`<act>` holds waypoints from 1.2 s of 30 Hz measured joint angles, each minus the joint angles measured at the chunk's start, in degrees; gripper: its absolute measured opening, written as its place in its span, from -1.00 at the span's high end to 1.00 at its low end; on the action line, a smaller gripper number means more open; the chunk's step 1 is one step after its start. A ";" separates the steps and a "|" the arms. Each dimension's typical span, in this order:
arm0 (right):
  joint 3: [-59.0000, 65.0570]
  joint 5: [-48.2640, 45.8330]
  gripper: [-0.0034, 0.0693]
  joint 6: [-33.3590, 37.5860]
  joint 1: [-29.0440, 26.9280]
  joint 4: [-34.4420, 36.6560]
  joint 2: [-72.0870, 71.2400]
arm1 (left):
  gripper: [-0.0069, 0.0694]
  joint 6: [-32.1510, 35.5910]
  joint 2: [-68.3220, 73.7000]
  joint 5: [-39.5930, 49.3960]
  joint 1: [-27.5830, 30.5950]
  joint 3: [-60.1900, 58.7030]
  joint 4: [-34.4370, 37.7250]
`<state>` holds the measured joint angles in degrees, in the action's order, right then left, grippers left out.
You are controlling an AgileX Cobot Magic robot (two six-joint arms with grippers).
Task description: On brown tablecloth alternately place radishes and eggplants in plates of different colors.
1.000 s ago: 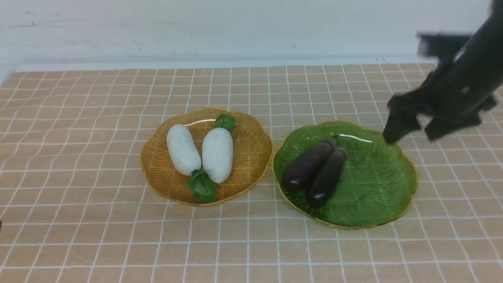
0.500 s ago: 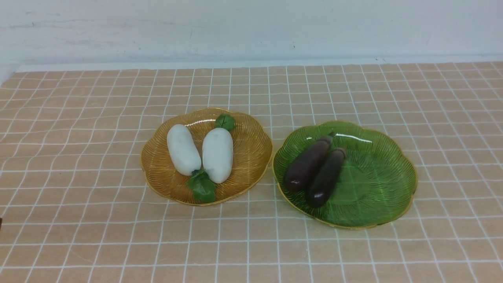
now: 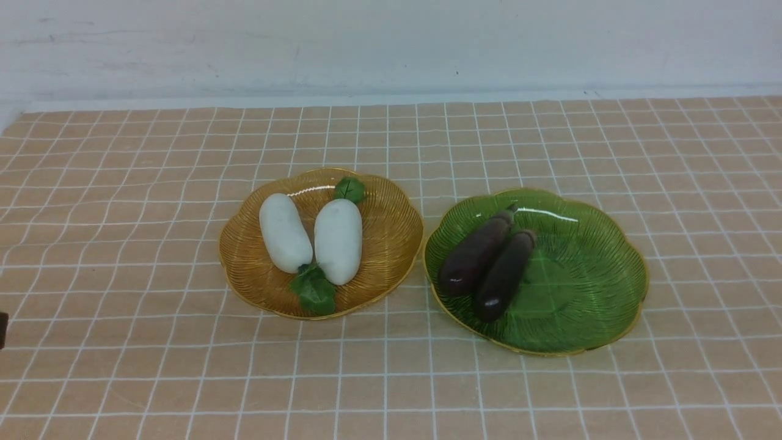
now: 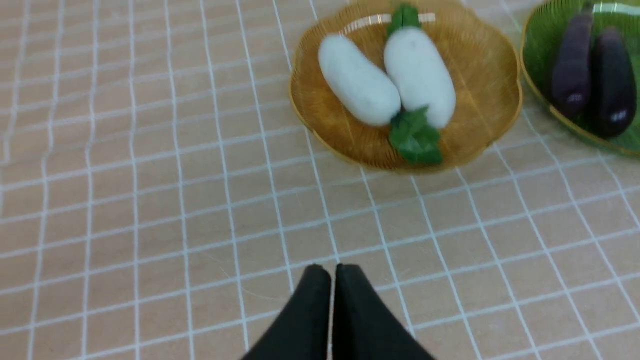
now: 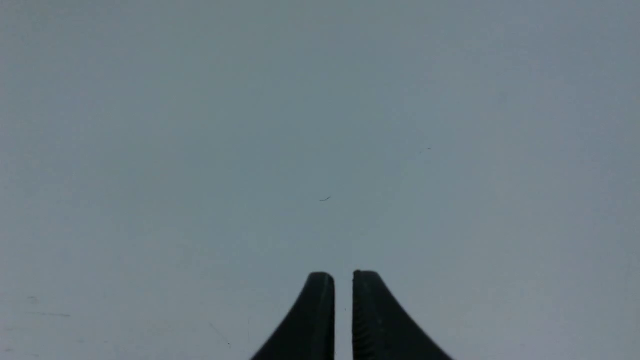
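Glossy eggplants, at 9 o'clock in the green plate, look light, stiff and slippery; pinch them mid-body. Left gripper is pressed together and right gripper is slightly open, both empty.

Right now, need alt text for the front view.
Two white radishes lie side by side in an amber plate at left, and two dark purple eggplants lie side by side in a green plate at right. Both plates sit on a tan grid-lined tablecloth before a pale wall.
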<state>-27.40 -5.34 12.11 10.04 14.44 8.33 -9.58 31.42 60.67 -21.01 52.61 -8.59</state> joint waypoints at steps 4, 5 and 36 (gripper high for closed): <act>0.27 -0.35 0.78 0.00 0.00 0.00 0.00 | 0.83 -0.06 -8.61 -5.21 0.00 -3.96 -2.74; 0.27 -0.35 0.78 0.00 0.00 0.00 0.00 | 0.83 -0.50 -10.77 -7.38 0.00 -5.99 -3.29; 0.27 -0.95 0.78 0.21 0.00 0.19 0.00 | 0.83 10.44 -27.29 -33.85 9.86 -36.53 5.77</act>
<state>-27.13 -6.28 12.32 10.04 14.63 8.33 0.86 4.13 26.82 -11.16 16.08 -2.82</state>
